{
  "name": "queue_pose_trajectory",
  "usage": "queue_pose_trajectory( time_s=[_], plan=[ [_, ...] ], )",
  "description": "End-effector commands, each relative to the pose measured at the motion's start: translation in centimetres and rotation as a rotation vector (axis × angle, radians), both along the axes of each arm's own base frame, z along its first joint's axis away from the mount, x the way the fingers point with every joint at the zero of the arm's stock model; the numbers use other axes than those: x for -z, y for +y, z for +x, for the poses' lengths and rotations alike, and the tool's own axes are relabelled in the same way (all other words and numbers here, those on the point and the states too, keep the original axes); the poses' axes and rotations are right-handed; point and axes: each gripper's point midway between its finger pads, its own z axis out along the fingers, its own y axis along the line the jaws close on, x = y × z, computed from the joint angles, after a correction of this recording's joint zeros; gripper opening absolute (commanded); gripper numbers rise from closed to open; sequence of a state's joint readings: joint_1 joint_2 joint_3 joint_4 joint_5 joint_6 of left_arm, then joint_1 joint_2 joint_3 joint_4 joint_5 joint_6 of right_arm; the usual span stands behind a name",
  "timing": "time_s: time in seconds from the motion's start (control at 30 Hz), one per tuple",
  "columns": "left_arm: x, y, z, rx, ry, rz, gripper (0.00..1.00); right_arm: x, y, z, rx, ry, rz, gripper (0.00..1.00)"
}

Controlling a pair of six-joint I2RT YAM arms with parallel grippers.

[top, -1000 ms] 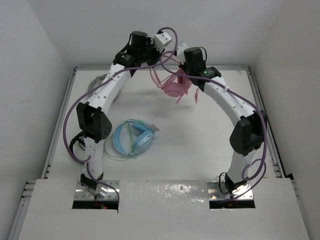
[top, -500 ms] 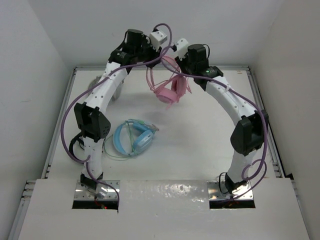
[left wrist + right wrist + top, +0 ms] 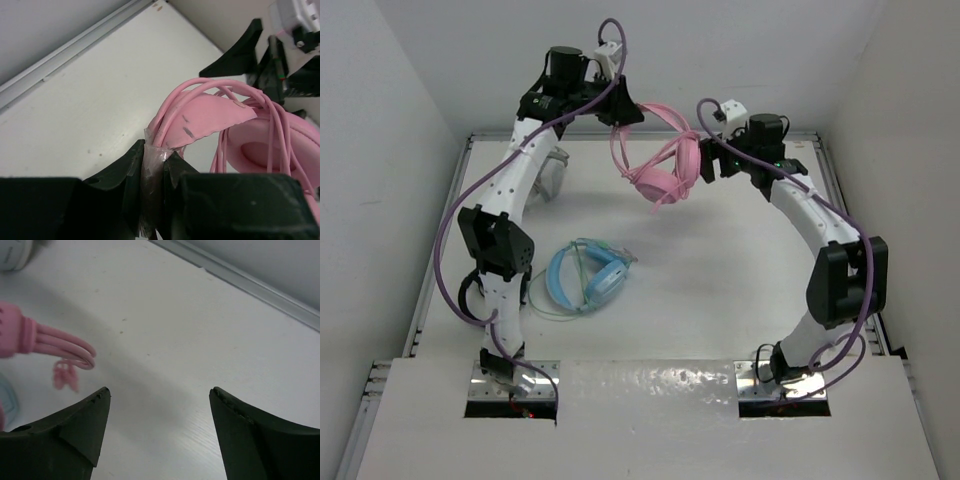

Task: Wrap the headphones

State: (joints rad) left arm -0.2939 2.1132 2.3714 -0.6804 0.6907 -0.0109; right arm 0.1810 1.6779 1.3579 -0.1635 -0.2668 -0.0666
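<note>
The pink headphones hang in the air above the back of the table, held by the headband. My left gripper is shut on the headband and several cable strands lying along it; its pinch point shows in the left wrist view. An ear cup hangs to the right. My right gripper stands open just right of the headphones, holding nothing. In its wrist view a bunch of pink cable loops and the blurred plug hang off to the left.
Light-blue headphones lie on the table in front of the left arm. Grey headphones sit at the back left, partly behind that arm. A raised rail borders the table, with white walls close around.
My right gripper has opened, let go of the pink headphones and moved down. My left gripper has risen and moved left, carrying the headphones.
</note>
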Motion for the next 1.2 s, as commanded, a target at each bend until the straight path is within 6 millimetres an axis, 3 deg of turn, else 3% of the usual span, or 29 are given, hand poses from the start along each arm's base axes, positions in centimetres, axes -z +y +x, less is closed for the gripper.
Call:
queue_pose_trajectory(
  time_s=[0.0,0.1,0.17,0.27,0.37,0.4,0.47,0.5,0.57,0.6,0.63,0.67,0.7,0.8,0.9,1.17],
  plan=[
    [-8.0,-0.1,-2.8,0.051,-0.009,-0.215,0.00,-2.2,0.8,-1.4,-0.065,0.032,0.231,0.81],
    [-7.5,0.7,-1.6,-0.044,0.004,-0.197,0.00,-1.3,-0.6,-2.4,-0.039,0.089,0.283,0.93],
    [-7.4,1.3,-0.9,-0.105,0.018,-0.196,0.00,-0.2,-1.6,-3.9,-0.002,0.120,0.237,0.96],
    [-6.9,2.5,0.8,-0.217,0.021,-0.185,0.00,-0.1,-2.6,-6.1,0.044,0.148,0.209,0.99],
    [-6.6,3.2,2.1,-0.286,-0.001,-0.172,0.00,-1.4,-4.5,-7.1,0.196,0.124,0.213,0.99],
    [-6.3,3.4,2.5,-0.309,-0.003,-0.163,0.00,-2.0,-6.4,-6.7,0.326,0.096,0.197,0.99],
    [-5.9,3.8,3.2,-0.350,-0.021,-0.143,0.00,-4.9,-7.1,-6.8,0.408,0.046,0.260,0.97],
    [-5.7,3.7,3.4,-0.356,-0.026,-0.134,0.00,-7.1,-6.6,-6.6,0.395,0.001,0.291,0.91],
    [-5.6,3.6,3.6,-0.365,-0.049,-0.113,0.00,-9.6,-5.3,-6.2,0.384,-0.025,0.291,0.83],
    [-5.7,3.5,3.5,-0.363,-0.056,-0.109,0.00,-12.8,-3.9,-6.4,0.384,-0.058,0.247,0.83],
    [-5.7,3.4,3.5,-0.361,-0.066,-0.103,0.00,-14.0,-3.2,-6.2,0.368,-0.082,0.180,0.85],
    [-6.0,3.3,3.5,-0.358,-0.079,-0.101,0.00,-13.6,-2.0,-5.3,0.354,-0.055,0.140,0.88],
    [-6.0,3.3,3.6,-0.358,-0.085,-0.098,0.00,-16.6,-1.1,-5.3,0.338,-0.082,0.146,0.91],
    [-6.5,3.3,3.6,-0.362,-0.111,-0.090,0.00,-16.9,3.2,-4.3,0.235,-0.062,0.165,0.93],
    [-6.9,3.3,3.5,-0.367,-0.127,-0.084,0.00,-14.7,4.9,-3.2,0.228,-0.046,0.045,0.94],
    [-6.4,2.9,3.3,-0.352,-0.119,-0.071,0.00,-12.2,7.4,-1.6,0.161,0.020,0.062,0.95]
  ],
)
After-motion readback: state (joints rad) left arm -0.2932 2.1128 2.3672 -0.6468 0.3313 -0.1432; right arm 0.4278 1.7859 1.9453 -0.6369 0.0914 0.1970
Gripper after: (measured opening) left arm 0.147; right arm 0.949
